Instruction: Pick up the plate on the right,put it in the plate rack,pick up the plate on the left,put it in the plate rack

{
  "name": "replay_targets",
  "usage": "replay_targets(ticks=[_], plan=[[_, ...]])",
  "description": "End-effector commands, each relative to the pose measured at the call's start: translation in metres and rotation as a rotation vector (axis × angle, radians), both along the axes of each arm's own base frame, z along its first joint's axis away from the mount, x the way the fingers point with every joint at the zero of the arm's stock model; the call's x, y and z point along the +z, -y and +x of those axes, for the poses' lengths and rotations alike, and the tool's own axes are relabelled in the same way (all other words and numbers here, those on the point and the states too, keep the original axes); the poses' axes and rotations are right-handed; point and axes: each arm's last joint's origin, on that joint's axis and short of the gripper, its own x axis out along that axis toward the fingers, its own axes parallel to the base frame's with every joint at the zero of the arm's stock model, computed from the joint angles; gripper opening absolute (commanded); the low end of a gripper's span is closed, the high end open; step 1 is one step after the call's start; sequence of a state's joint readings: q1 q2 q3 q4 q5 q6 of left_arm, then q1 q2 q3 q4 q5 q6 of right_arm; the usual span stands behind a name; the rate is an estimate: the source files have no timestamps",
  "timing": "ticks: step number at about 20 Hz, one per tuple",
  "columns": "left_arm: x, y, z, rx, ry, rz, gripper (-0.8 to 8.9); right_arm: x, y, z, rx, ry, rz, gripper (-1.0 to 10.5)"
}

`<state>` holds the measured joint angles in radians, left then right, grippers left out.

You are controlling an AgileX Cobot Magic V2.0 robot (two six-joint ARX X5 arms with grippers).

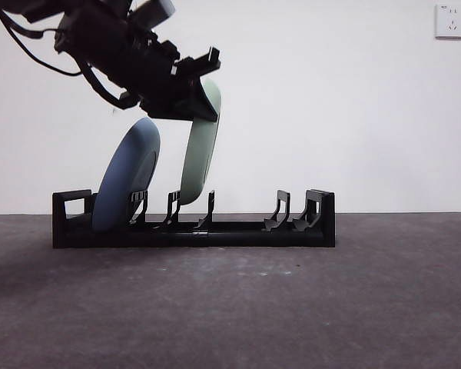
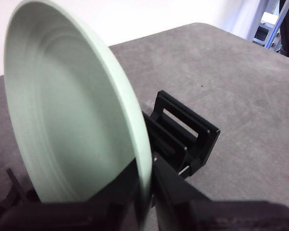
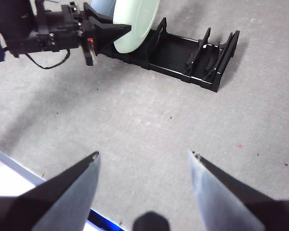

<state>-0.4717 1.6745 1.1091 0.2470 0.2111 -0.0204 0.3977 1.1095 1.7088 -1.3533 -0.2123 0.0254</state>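
Note:
The black plate rack [image 1: 238,231] stands across the middle of the table. A blue plate [image 1: 127,173] leans in its left end slot. My left gripper [image 1: 196,84] comes in from the upper left, shut on the top rim of a pale green plate [image 1: 200,154]. That plate hangs almost upright, its lower edge down between the second and third dividers; I cannot tell whether it touches the base. In the left wrist view the green plate [image 2: 62,110] fills the space between the jaws of my left gripper [image 2: 144,178], above the rack [image 2: 188,130]. My right gripper [image 3: 143,156] hovers open and empty, well back from the rack [image 3: 192,53].
The rack's right-hand slots [image 1: 292,215] hold nothing. A wall socket [image 1: 451,21] sits at the upper right on the white wall. The table's near edge [image 3: 19,178] shows under my right gripper. Grey tabletop [image 1: 292,307] spreads in front of the rack.

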Motion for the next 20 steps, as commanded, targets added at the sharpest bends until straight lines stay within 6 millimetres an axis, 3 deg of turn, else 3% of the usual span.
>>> replay_targets(ticks=[1,7,16,20], plan=[[-0.008,0.000,0.006,0.009,0.003,-0.002,-0.08,-0.003,0.000,-0.001,0.008,-0.020,-0.018,3.1],[-0.037,0.001,0.017,0.038,-0.058,0.046,-0.08,-0.003,0.000,-0.001,0.014,-0.016,-0.023,3.1],[-0.045,0.001,0.017,0.034,-0.103,0.081,0.01,-0.008,-0.001,0.001,0.021,-0.026,-0.039,3.1],[-0.047,0.003,0.014,0.018,-0.132,0.090,1.28,-0.012,-0.001,0.003,0.025,-0.039,-0.048,3.1]])
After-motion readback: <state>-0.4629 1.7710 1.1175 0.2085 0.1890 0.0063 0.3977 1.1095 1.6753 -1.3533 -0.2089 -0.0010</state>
